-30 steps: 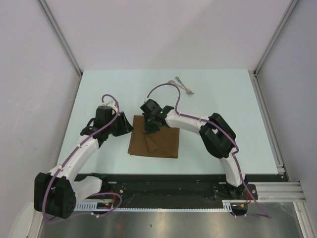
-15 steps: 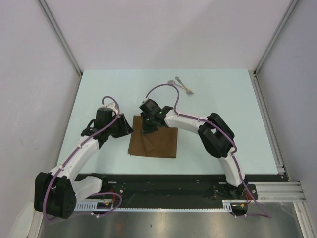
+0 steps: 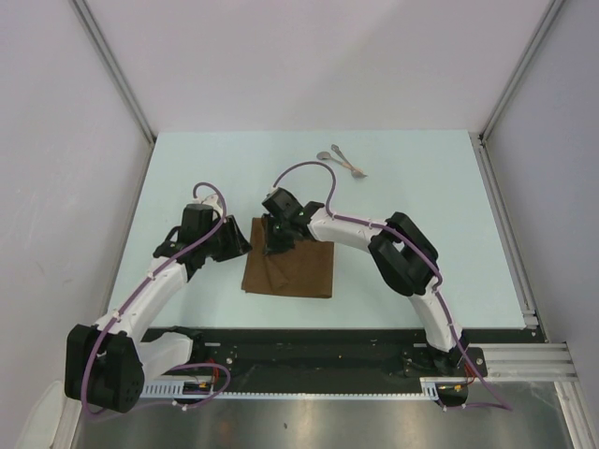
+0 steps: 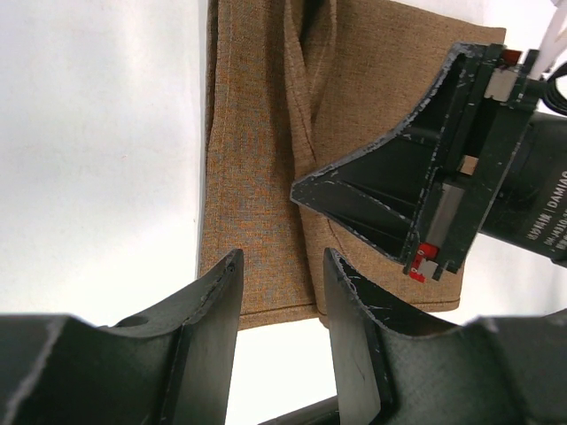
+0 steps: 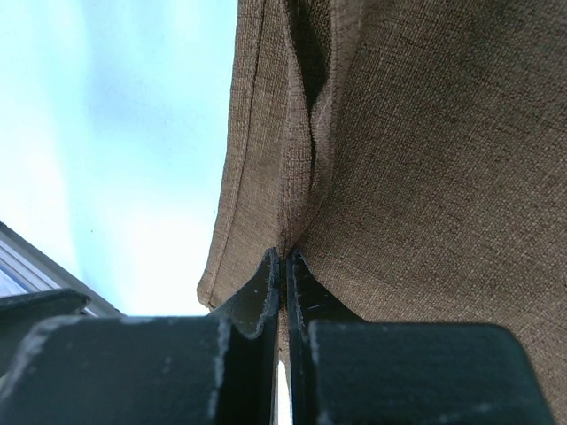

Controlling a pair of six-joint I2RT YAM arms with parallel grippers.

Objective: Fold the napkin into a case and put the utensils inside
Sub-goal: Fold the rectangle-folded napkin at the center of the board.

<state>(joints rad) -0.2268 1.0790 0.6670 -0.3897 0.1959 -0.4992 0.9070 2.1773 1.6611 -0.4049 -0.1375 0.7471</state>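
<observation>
Starting big: pale green table point(image 3: 421, 215), brown napkin point(image 3: 299, 276) lying flat near the front-middle between the 2 arms, already doubled into a smaller rectangle. Not a case yet, just a loose raised ridge of cloth running along near its left side.

Next down, right gripper point(image 5: 282, 258): clamped fully shut on that ridge, pinching the fold at the napkin's far-left part. Compared to 1 second back, shifted a little further left, dragging the fold along and pulling the napkin's right edge in slightly. Looks like mid-fold then, narrowing the cloth toward that long pocket shape.

Left gripper point(image 4: 279, 266): roughly half open, nothing held, poised beside the middle of the napkin's left edge. Not touching the cloth, held up clear of it. No real movement there over the last second. Probably waiting to pin or take over the fold.

Smallest last: the 2 utensils point(image 3: 342, 161), lying together near the table's far edge, well apart from the napkin, untouched. So the tucking-in step nowhere close yet.
</observation>
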